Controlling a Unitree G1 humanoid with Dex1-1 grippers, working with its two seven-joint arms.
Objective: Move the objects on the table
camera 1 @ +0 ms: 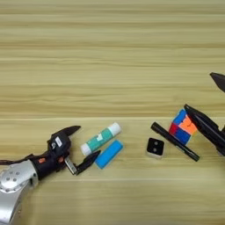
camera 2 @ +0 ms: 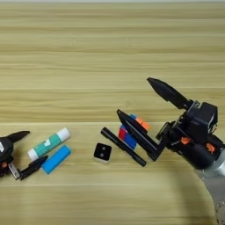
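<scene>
The teal-and-white glue stick (camera 1: pixel 100 138) lies at the lower left of the table (camera 1: pixel 112 57), with the flat blue bar (camera 1: pixel 108 154) right beside it. My left gripper (camera 1: pixel 89 140) is open, and the stick's white left end sits between its fingertips. Its lower fingertip (camera 1: pixel 93 157) is at the bar's left end. Further right lie the tiny black-and-white cube (camera 2: pixel 102 152), the slim black marker (camera 2: pixel 123 146) and the puzzle cube (camera 2: pixel 128 136). My right gripper (camera 2: pixel 134 96) is open wide. Its lower finger (camera 2: pixel 138 132) crosses over the puzzle cube and hides part of it.
The wooden surface stretches bare across the far half and along the near edge. The right arm's black and silver wrist (camera 2: pixel 200 140) reaches in from the right. The left arm's silver forearm (camera 1: pixel 13 184) enters from the lower left.
</scene>
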